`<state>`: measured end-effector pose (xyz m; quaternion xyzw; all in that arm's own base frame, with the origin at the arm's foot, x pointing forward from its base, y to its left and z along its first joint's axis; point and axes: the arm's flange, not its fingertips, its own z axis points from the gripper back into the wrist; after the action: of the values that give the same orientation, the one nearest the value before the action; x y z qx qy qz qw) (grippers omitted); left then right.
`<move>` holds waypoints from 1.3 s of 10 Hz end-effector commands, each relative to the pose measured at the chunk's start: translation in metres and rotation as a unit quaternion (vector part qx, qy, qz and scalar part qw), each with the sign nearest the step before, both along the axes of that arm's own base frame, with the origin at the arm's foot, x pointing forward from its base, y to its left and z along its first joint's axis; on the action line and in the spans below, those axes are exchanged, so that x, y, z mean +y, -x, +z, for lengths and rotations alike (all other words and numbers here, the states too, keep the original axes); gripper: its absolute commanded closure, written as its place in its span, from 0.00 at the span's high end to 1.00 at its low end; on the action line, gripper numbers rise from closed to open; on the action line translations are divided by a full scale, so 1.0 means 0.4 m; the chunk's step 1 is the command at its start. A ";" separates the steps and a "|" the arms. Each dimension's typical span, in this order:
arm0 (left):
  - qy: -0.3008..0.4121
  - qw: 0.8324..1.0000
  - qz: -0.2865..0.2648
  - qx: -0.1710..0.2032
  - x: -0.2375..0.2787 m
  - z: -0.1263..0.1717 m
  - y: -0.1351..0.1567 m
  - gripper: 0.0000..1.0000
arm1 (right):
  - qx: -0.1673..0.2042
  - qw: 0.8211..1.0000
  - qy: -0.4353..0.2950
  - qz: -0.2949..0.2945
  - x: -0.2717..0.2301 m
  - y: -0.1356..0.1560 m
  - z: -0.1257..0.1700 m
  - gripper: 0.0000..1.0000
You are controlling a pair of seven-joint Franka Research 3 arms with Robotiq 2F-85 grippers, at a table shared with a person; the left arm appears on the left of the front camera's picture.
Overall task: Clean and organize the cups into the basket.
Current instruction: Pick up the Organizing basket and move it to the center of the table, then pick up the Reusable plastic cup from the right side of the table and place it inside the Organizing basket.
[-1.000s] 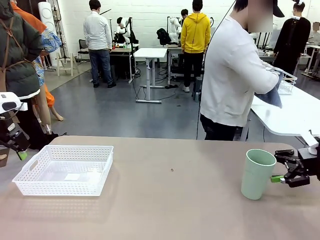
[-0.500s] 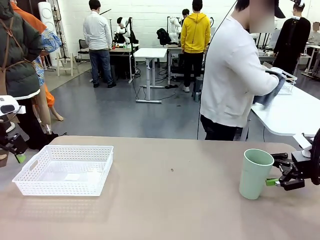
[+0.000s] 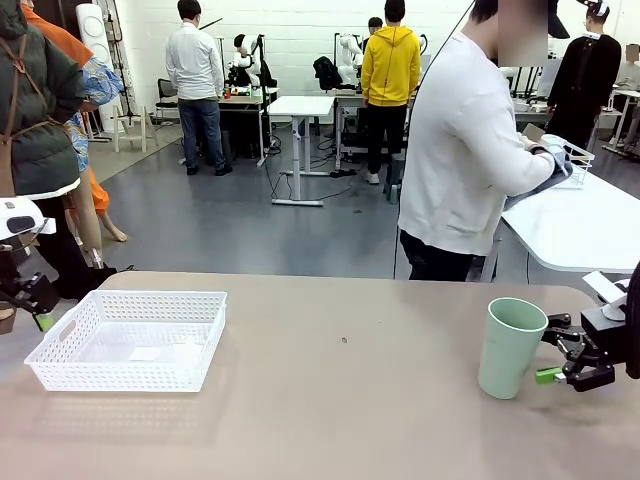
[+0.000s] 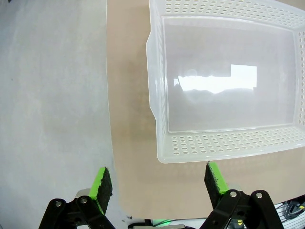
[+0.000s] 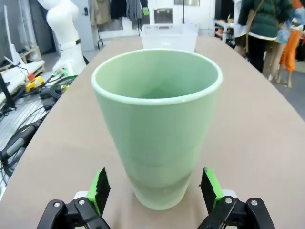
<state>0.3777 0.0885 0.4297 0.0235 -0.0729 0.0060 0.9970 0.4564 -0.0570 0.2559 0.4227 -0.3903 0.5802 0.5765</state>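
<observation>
Right wrist view, matte mint tapered cup (image 5: 157,129), standing just beyond wide-open right pincer (image 5: 155,183), not gripped.

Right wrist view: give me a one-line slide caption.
Open right gripper at the upright mint cup base, white basket far behind it.

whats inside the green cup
From the right wrist view, the green cup shows a bare upper inner wall, with nothing rising past its rim. Its bottom is hidden by the cup's own near wall, so something small lying there cannot be ruled out.
</observation>
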 end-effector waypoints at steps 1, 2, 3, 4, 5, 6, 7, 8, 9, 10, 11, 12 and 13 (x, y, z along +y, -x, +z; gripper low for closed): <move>-0.018 1.000 -0.002 -0.001 -0.008 -0.009 -0.006 1.00 | 0.008 1.000 0.002 0.004 0.035 -0.011 -0.010 1.00; -0.017 1.000 -0.003 0.001 -0.006 -0.012 -0.004 1.00 | 0.002 1.000 0.002 -0.007 0.054 -0.028 -0.021 1.00; -0.016 1.000 -0.006 0.002 -0.008 -0.014 0.000 1.00 | -0.003 1.000 -0.006 -0.015 0.068 -0.050 -0.032 1.00; -0.017 1.000 -0.011 0.002 -0.010 -0.018 0.006 1.00 | -0.003 1.000 -0.008 -0.014 0.092 -0.066 -0.042 1.00; -0.017 1.000 -0.014 0.002 -0.010 -0.022 0.008 1.00 | 0.003 1.000 -0.008 -0.008 0.113 -0.074 -0.050 1.00; -0.015 1.000 -0.015 0.006 -0.009 -0.027 0.008 1.00 | 0.005 1.000 -0.007 -0.003 0.130 -0.076 -0.053 1.00; -0.010 1.000 -0.020 0.014 -0.010 -0.031 0.009 1.00 | 0.005 1.000 -0.005 -0.001 0.137 -0.076 -0.054 1.00; -0.007 1.000 -0.017 0.021 -0.011 -0.037 0.005 1.00 | 0.005 1.000 -0.006 0.001 0.136 -0.076 -0.054 1.00; 0.005 0.999 -0.013 0.032 -0.012 -0.046 -0.002 1.00 | 0.005 1.000 -0.007 0.000 0.133 -0.074 -0.056 1.00; 0.017 0.999 -0.012 0.042 -0.014 -0.063 -0.011 1.00 | 0.003 1.000 -0.007 0.001 0.129 -0.071 -0.055 1.00; 0.020 0.998 -0.014 0.054 -0.021 -0.081 -0.020 1.00 | 0.002 1.000 -0.009 0.002 0.124 -0.070 -0.053 1.00; 0.025 0.998 -0.012 0.062 -0.032 -0.101 -0.030 1.00 | 0.002 1.000 -0.011 0.002 0.118 -0.071 -0.051 1.00; 0.026 0.997 -0.013 0.068 -0.041 -0.112 -0.036 1.00 | 0.002 1.000 -0.010 0.002 0.115 -0.070 -0.052 1.00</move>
<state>0.3844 0.0757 0.3852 0.0102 -0.0103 -0.0081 0.9999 0.4831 -0.0095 0.2342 0.4325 -0.3916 0.5793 0.5692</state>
